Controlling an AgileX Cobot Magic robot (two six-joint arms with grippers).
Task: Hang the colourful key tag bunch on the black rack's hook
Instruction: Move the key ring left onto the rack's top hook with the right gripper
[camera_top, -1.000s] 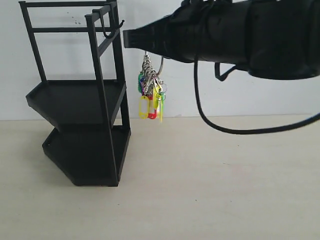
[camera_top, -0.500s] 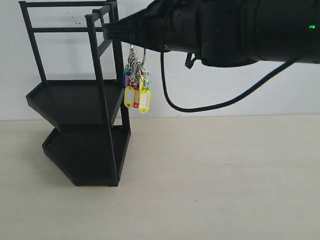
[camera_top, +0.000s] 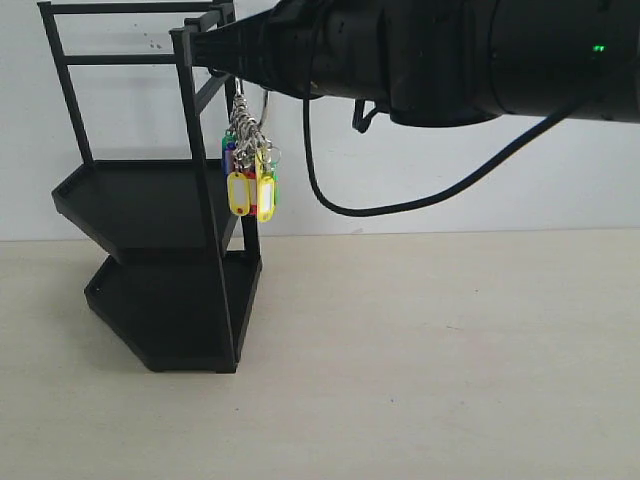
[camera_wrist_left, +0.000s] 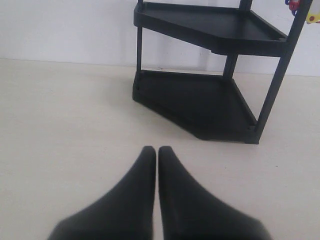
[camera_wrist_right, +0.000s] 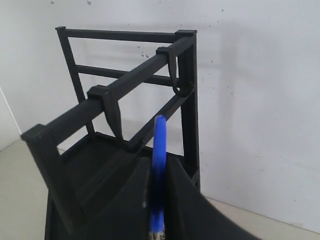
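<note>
The right gripper (camera_top: 212, 48) has moved toward the left edge of the worktop (camera_top: 420, 350) and a little higher, and the key bunch (camera_top: 250, 190) has gone with it. A moment ago the bunch hung in open air, apart from the rack (camera_top: 205, 200). Now it hangs right by the rack's posts, up near the top rail and high above the worktop. The rack stands by the back edge, near the back left corner. The right gripper's fingers are pressed tight on the blue loop (camera_wrist_right: 159, 145) at the top of the bunch, so the tags dangle under them. In the right wrist view the loop stands just beside the nearer hook (camera_wrist_right: 115, 120) on the rail, close to its curled tip. I cannot tell if the loop touches the hook, but it does not look hung on it yet. So the carrying part looks almost done. I think the next thing is to slide the loop over the hook's tip, lower it, then let go. The loop is thin and the hook is small, so it could miss and the bunch could drop. The left gripper (camera_wrist_left: 152, 150) has its fingers closed together with nothing in them, low over the worktop, apart from the rack.
</note>
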